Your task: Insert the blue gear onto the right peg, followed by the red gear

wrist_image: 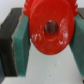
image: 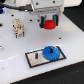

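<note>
The blue gear (image: pixel 50 53) already sits on the right peg of the grey plate (image: pixel 35 59) on the desk (image: pixel 70 37), so what remains is the red gear (image: pixel 49 23), clamped in the pincer (image: pixel 49 22) above and not yet lowered.

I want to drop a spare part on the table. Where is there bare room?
Bare white table lies on the exterior view's left of the grey plate, and in front of it. Crowded: the blue gear on the plate, and above it the gripper holding the red gear.
</note>
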